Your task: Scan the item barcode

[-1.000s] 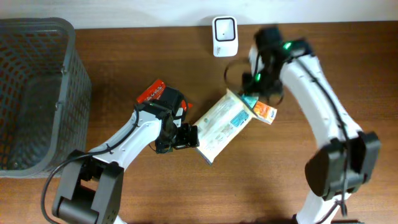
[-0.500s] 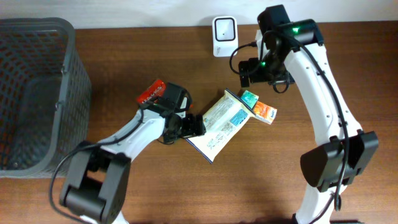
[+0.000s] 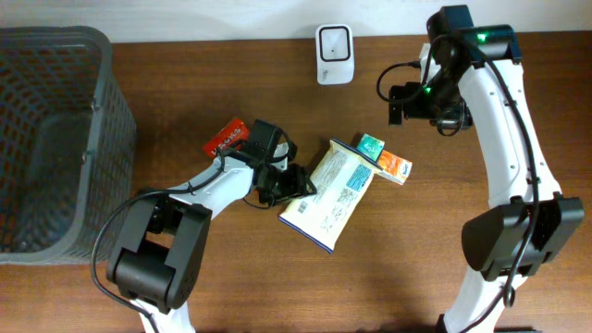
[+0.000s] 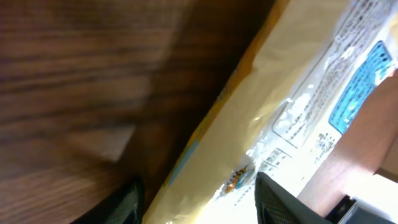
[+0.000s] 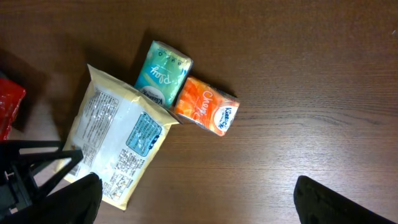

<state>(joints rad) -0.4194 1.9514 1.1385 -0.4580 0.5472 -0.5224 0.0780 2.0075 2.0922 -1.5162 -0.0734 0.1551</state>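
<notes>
A cream snack packet point(image 3: 328, 194) with blue print lies flat on the wooden table; it also shows in the left wrist view as the packet point(image 4: 298, 99) and in the right wrist view as the packet point(image 5: 121, 146). My left gripper point(image 3: 291, 183) lies low at its left end. Its jaws are part-way open on either side of the packet's edge, and a thin gap shows at one finger point(image 4: 127, 202). My right gripper point(image 3: 407, 102) hangs wide open above the table, right of the white scanner point(image 3: 333, 54), holding nothing. The barcode shows beside my left gripper's fingers.
A green tissue pack point(image 3: 372, 145) and an orange one point(image 3: 395, 166) lie by the packet's upper right corner. A red pack point(image 3: 227, 137) sits behind the left arm. A dark mesh basket point(image 3: 55, 139) fills the far left.
The right gripper opened wide and drew back up and to the right. The packet swung slightly. The left gripper slid onto its end and its jaws narrowed.
</notes>
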